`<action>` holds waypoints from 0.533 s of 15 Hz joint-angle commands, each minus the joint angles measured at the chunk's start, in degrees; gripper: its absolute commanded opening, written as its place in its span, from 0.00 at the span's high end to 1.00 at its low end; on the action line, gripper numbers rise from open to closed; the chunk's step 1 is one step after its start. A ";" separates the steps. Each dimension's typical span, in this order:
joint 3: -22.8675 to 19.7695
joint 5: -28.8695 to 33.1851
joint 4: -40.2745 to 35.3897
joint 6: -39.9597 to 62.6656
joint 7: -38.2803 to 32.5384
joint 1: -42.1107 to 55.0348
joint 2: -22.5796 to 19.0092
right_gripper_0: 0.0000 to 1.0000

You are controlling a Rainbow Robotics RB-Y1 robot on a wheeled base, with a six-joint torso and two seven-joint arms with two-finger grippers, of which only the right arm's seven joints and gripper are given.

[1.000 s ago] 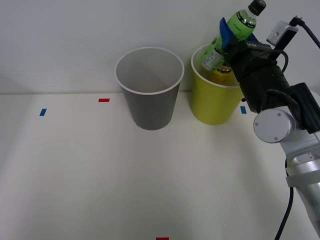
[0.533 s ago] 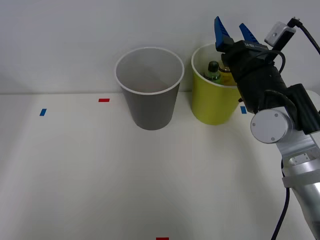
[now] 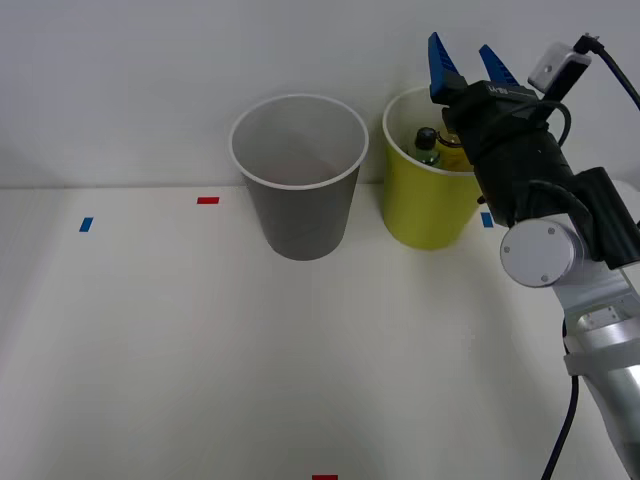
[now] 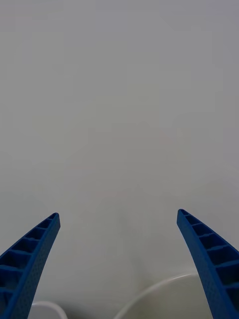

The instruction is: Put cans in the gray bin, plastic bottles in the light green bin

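Above the bins: the right arm's blue ribbed pincer [image 3: 466, 63] is hovering over the round tapered yellow-green plastic bin [image 3: 420, 205], spread wide and gripping nothing; the wrist view is showing its two fingers [image 4: 30, 259] far apart against a plain pale wall.
Bottles: the small clear plastic bottles [image 3: 432, 147] are lying inside the light green bin, one black cap poking up beside a yellow-orange body.
Gray bin: the round tapered gray plastic bin with a white rim [image 3: 298, 180] is standing just beside the green one on the white counter [image 3: 200, 350], apparently holding nothing.
Risk: the wrist is sitting close over the green bin's rim, so a careless pull-back is likely to clip the rim and tip the bin, spilling the bottles.
Arm pose: the forearm is reaching in from the right, angling up and forward, pincer tips pointing upward toward the wall.
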 commanded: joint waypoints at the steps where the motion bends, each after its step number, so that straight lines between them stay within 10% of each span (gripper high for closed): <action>1: 0.01 0.42 -2.31 -0.74 0.38 2.27 -0.74 0.21; 8: 1.59 0.42 -13.56 -6.36 0.47 17.21 -4.52 0.20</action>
